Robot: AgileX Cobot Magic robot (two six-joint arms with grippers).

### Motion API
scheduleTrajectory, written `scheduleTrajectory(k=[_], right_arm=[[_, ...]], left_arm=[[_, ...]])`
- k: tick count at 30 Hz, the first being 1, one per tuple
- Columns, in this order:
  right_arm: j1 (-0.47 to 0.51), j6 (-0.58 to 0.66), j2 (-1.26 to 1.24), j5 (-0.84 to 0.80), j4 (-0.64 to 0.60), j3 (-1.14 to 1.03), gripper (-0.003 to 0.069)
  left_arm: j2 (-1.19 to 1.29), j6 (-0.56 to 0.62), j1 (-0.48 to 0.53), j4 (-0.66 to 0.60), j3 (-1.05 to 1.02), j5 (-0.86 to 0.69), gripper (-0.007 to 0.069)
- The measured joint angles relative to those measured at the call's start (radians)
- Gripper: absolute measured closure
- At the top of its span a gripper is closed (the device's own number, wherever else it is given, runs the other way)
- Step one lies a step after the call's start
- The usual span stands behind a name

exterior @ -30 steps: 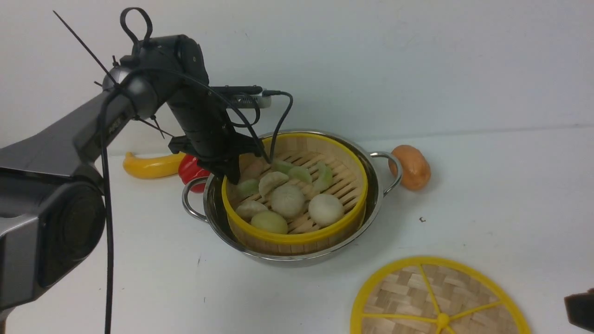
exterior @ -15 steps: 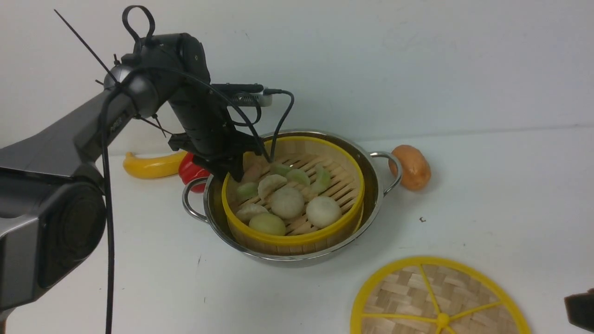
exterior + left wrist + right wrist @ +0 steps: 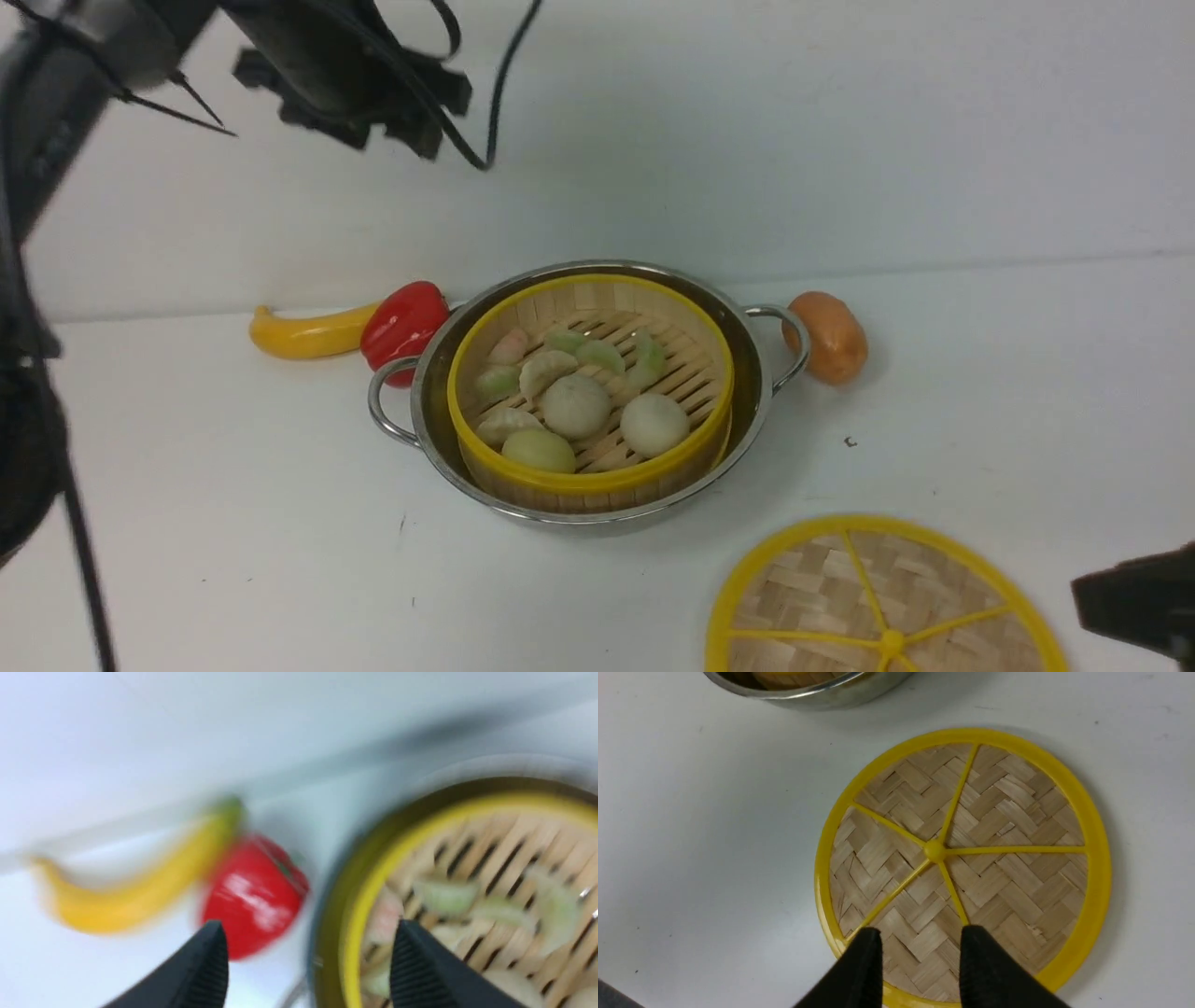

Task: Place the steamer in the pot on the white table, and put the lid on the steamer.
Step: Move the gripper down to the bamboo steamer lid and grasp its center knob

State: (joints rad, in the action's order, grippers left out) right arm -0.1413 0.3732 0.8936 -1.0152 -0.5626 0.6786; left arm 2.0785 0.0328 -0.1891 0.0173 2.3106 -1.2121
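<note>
lying lid (image 3: 971,812), seemingly under right fingers (image 3: 861,970)

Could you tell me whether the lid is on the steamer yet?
No, the lid lies flat on the white table, apart from the steamer.

1. No text, label, brand, number or sign can be read in any of the views.
2. The left arm (image 3: 47,131) is blurred in the front view, so any marking on it cannot be made out.
</note>
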Motion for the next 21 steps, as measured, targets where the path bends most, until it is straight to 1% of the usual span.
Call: scheduleTrajectory(k=[1,3,4,6,7,10,11,13,14,15,16,19,20,21], right_arm=[[0.000,0.047,0.059,0.007,-0.055,0.005,0.0410],[-0.005,0.083,0.120,0.007,-0.103,0.018,0.0410],[-0.016,0.106,0.170,0.007,-0.120,0.038,0.0410],[-0.036,0.119,0.225,0.007,-0.121,0.065,0.0410],[-0.061,0.124,0.256,0.009,-0.116,0.092,0.0410],[-0.142,0.118,0.334,0.009,-0.082,0.171,0.0410],[-0.193,0.086,0.371,0.009,-0.042,0.214,0.0410],[-0.246,0.028,0.407,0.003,0.034,0.255,0.0410],[-0.291,-0.042,0.437,-0.007,0.097,0.286,0.0410],[-0.326,-0.111,0.465,-0.020,0.189,0.312,0.0410],[-0.357,-0.184,0.484,-0.029,0.255,0.325,0.0410],[-0.431,-0.382,0.543,-0.040,0.483,0.343,0.0410],[-0.442,-0.419,0.557,-0.040,0.536,0.344,0.0410],[-0.449,-0.447,0.570,-0.040,0.563,0.346,0.0410]], left_arm=[[-0.076,0.003,0.000,0.011,0.000,0.000,0.0277],[-0.143,0.013,0.000,0.017,-0.015,0.000,0.0350],[-0.225,0.024,0.000,0.019,-0.046,0.000,0.0429],[-0.309,0.031,0.000,0.020,-0.100,0.000,0.0526],[-0.373,0.038,0.000,0.020,-0.152,0.000,0.0583],[-0.514,0.046,0.000,0.031,-0.303,0.000,0.0636],[-0.581,0.050,0.000,0.040,-0.378,-0.001,0.0645],[-0.658,0.056,0.000,0.045,-0.471,-0.001,0.0646],[-0.724,0.064,0.000,0.050,-0.554,-0.001,0.0646],[-0.800,0.072,0.000,0.052,-0.640,-0.002,0.0646],[-0.832,0.073,0.000,0.053,-0.698,-0.002,0.0646],[-1.009,0.076,0.000,0.048,-0.918,0.025,0.0645],[-1.061,0.076,0.000,0.043,-0.976,0.042,0.0645],[-1.101,0.076,0.000,0.038,-1.017,0.072,0.0645]])
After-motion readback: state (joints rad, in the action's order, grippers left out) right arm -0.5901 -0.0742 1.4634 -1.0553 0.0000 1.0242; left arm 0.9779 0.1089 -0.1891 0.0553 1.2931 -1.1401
